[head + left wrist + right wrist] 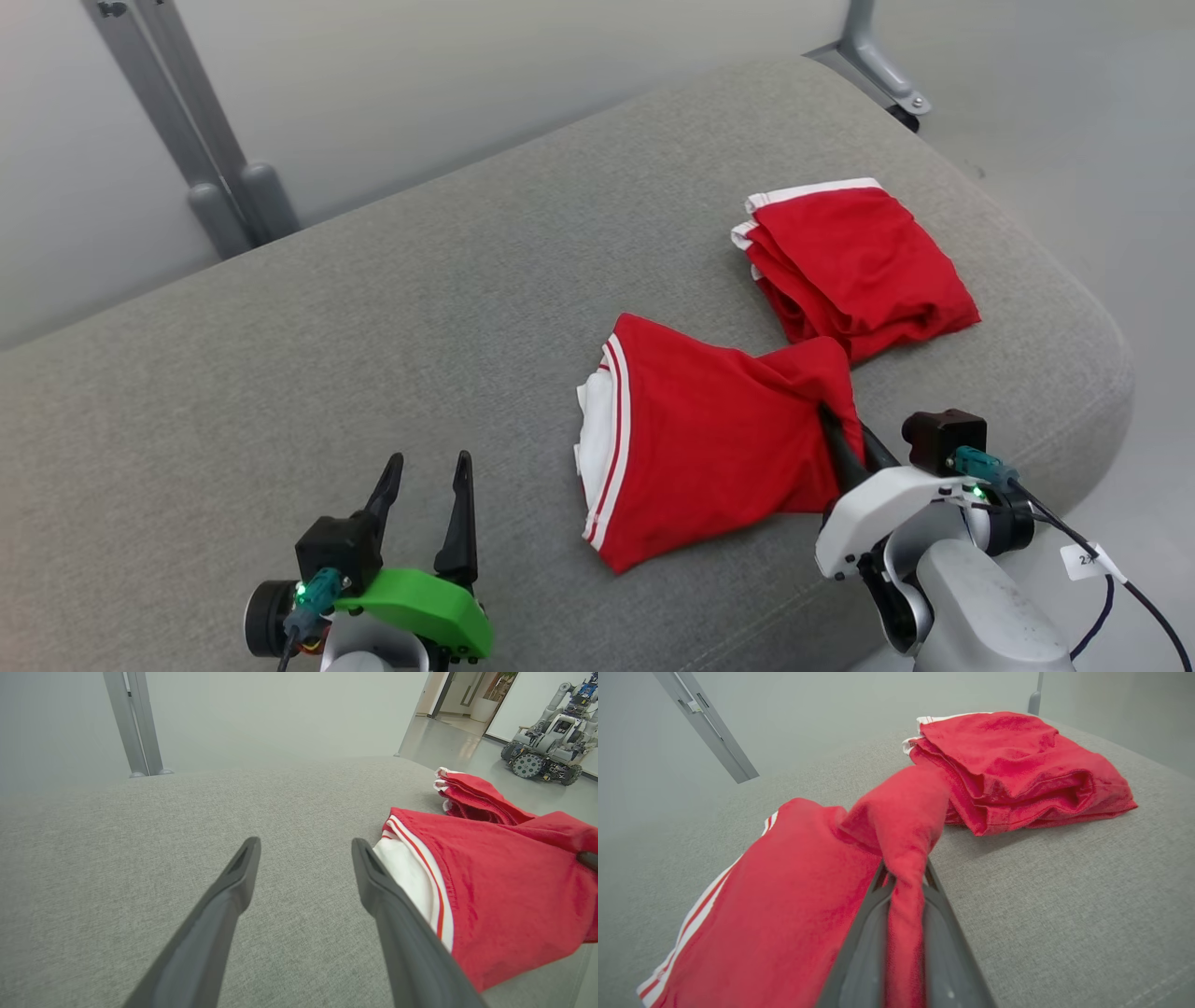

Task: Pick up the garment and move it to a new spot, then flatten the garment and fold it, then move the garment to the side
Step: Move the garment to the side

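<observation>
Two red items lie on the grey cushion [373,327]: a folded pile [859,261], perhaps shorts, and the garment [709,448], its corner pinched in the right gripper [834,417]. The left gripper [429,464] hovers spread nearby.

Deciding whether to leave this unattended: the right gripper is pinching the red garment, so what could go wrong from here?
The right gripper holds only a bunched corner of the garment; a pull may undo its fold, or the cloth may slip out.
That corner lies close to the folded pile, so a move that way could drag it.
The left gripper hangs open beside the garment, so a one-handed lift might let it sag.
</observation>
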`<state>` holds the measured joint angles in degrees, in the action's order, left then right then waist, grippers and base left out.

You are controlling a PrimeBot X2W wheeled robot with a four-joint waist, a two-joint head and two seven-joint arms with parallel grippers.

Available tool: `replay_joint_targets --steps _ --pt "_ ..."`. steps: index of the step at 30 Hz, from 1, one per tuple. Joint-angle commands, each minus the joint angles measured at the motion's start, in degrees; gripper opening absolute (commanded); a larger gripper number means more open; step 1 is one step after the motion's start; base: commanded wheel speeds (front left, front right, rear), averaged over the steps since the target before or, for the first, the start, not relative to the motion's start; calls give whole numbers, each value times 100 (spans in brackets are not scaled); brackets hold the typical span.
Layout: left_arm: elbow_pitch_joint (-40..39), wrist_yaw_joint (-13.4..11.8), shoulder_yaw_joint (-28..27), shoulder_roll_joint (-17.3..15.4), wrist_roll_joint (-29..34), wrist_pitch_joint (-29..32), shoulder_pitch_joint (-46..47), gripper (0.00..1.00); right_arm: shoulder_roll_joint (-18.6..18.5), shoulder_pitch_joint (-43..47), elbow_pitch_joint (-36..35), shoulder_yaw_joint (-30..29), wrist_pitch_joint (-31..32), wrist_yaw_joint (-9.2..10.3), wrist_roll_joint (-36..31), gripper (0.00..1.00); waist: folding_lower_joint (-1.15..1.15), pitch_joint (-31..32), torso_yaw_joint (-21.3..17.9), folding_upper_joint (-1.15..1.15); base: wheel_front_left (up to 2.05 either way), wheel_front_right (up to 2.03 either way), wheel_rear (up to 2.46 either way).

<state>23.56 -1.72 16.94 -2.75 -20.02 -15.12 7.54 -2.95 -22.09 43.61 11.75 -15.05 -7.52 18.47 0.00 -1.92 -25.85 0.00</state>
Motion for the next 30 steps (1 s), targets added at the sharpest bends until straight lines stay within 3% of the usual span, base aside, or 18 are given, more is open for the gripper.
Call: replay_joint_targets --steps 1,7,15,22,25,26,27,30 --pt "9 5 4 -31 67 1 53 100 6 59 -47 -25 -16 7 -49 0 0 -176 -299 0 0 0 0" --pt "-39 -39 -21 -30 20 0 -87 100 3 -219 -89 -19 -16 6 -135 0 0 -201 -145 0 0 0 0" --pt "-117 -27 54 -31 70 1 118 100 -252 -1323 488 -478 -16 6 -690 0 0 -572 646 0 0 0 0" --pt "-174 10 36 -32 147 0 378 100 -1235 -2477 1494 -1350 31 8 -1414 0 0 -1033 1508 0 0 0 0" --pt "-172 54 79 -31 178 1 473 100 -1758 -2724 1859 -2055 27 9 -1863 0 0 -1196 1863 0 0 0 0" --pt "-180 55 98 -31 165 0 499 100 -1900 -2765 1930 -2276 25 9 -2001 43 0 -1239 1958 0 0 0 0" --pt "-182 53 99 -31 149 1 527 100 -2045 -2784 2000 -2538 30 8 -2253 100 0 -1276 2059 0 0 0 0" --pt "-185 45 115 -31 134 0 546 100 -2224 -2730 2030 -3269 46 6 -2808 100 0 -1339 2235 0 0 0 0"
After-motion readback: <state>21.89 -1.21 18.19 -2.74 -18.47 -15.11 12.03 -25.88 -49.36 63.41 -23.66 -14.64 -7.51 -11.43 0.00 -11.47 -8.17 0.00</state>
